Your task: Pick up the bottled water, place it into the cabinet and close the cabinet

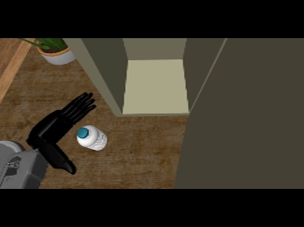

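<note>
The bottled water (91,138), white with a blue cap, stands upright on the brown counter, seen from above. My left hand (49,129) is open just to its left, palm facing the bottle. Its straight fingers (79,107) point up and to the right, past the bottle, and the thumb (61,160) points down to the right; neither touches the bottle. The cabinet (155,86) stands open behind the bottle, showing a pale bare shelf. Its dark olive door (252,115) is swung open and fills the right side. My right hand does not show.
A potted plant (56,52) in a white pot sits at the back left, beside the cabinet's left wall (103,73). A lighter wooden strip (0,75) runs along the counter's left edge. Brown counter (141,150) lies between the bottle and the open door.
</note>
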You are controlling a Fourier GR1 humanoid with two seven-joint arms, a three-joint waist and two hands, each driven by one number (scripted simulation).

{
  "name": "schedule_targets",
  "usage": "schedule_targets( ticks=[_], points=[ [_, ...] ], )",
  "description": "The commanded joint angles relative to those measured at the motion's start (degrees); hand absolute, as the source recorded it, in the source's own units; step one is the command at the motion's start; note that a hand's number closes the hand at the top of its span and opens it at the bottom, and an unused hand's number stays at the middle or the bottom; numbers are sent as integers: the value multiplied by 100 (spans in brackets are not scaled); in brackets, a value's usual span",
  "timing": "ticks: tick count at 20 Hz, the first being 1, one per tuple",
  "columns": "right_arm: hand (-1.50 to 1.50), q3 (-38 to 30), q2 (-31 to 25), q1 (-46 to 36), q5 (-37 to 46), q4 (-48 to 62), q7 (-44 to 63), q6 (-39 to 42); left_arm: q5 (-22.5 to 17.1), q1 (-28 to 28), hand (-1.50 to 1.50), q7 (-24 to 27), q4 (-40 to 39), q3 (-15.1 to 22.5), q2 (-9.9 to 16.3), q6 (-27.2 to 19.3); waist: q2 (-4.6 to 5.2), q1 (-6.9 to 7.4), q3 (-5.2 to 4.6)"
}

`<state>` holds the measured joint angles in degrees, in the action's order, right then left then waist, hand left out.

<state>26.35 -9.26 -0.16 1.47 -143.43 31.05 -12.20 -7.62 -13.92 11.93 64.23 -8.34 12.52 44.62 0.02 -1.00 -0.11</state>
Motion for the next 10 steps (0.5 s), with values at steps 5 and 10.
schedule_targets(
  ticks=[5, 10],
  points=[
    [-150, -106, -234, 123, 198, -927, 433, -31, 1135, -154, -150, 1794, -1610, 162, 138, -238, 8, -22, 1],
    [-150, 8, -353, 35, 312, -1153, 699, -137, 1391, -572, -150, 2190, -2374, 280, 4, -682, 5, -59, -2]
  ],
)
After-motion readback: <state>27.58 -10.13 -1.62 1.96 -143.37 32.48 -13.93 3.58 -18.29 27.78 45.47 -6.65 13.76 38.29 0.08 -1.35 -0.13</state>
